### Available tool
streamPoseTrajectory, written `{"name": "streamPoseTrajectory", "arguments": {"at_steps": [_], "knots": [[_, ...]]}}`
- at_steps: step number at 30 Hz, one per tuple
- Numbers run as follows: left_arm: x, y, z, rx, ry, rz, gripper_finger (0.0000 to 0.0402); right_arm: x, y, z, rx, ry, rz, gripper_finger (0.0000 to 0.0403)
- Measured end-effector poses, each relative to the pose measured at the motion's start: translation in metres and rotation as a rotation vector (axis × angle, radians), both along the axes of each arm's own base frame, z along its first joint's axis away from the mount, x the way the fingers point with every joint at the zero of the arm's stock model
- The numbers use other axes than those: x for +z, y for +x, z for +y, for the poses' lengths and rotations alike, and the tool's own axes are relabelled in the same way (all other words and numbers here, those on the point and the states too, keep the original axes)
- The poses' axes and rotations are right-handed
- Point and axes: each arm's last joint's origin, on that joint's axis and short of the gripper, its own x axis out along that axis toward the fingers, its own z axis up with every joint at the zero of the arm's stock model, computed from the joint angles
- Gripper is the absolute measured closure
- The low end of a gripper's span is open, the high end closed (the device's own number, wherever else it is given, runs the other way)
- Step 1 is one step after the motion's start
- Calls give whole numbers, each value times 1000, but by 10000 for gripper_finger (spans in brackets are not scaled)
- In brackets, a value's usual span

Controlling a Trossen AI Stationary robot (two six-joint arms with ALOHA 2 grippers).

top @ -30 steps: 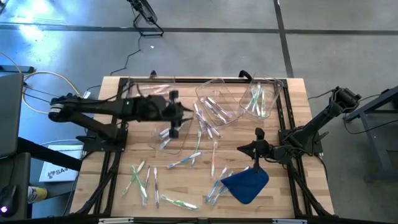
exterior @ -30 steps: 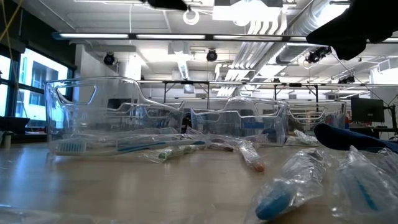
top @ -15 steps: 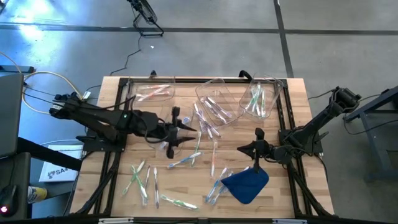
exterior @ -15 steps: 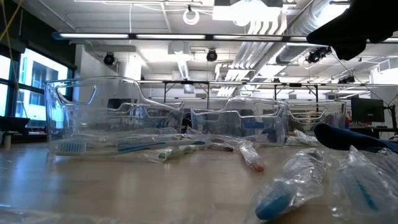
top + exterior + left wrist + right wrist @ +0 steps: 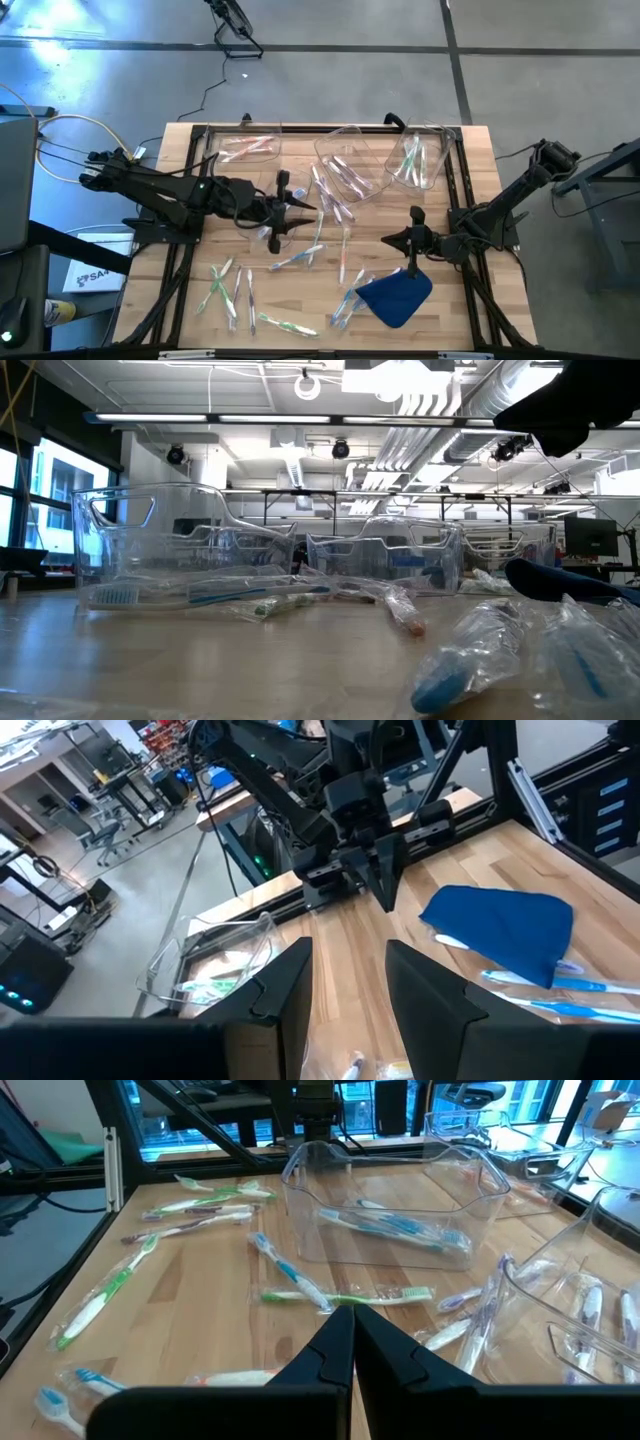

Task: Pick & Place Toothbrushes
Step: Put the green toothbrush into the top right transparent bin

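Observation:
Several wrapped toothbrushes (image 5: 296, 260) lie flat and scattered over the wooden table; more (image 5: 345, 1295) show in the right wrist view. Others rest inside clear bins: one bin (image 5: 246, 149) at the far left, another (image 5: 418, 160) at the far right. My left gripper (image 5: 305, 208) hovers open above the table's middle, over a clear bin (image 5: 270, 228), with nothing between its fingers (image 5: 285, 985). My right gripper (image 5: 388, 239) is shut and empty, held above the table right of centre, next to a blue cloth (image 5: 395, 295).
A third clear bin (image 5: 350, 165) stands tilted at the far middle. The blue cloth (image 5: 500, 925) covers a few toothbrushes near the front right. Black frame rails (image 5: 460, 190) run along the table's sides. Bare wood (image 5: 300, 295) lies between the toothbrush clusters.
My left arm has swung from over the far-left bin toward the table's near edge, and has stood still over the middle since. Its fingers stay open. That bin now shows uncovered. Nothing on the table has moved.

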Motion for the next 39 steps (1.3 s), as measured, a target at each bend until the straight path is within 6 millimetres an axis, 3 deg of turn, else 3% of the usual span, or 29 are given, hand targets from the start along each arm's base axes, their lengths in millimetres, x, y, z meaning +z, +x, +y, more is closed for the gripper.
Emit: {"name": "streamPoseTrajectory", "arguments": {"at_steps": [23, 35, 39], "knots": [[-1, 0, 0, 16, -83, 8, 277, 0, 0, 0, -4, -2, -1, 399], [-2, 0, 0, -3, 3, 16, 277, 0, 0, 0, -4, 3, 2, 399], [-2, 0, -1, 107, 35, 11, 278, -1, 0, 0, -4, -4, 10, 399]]}}
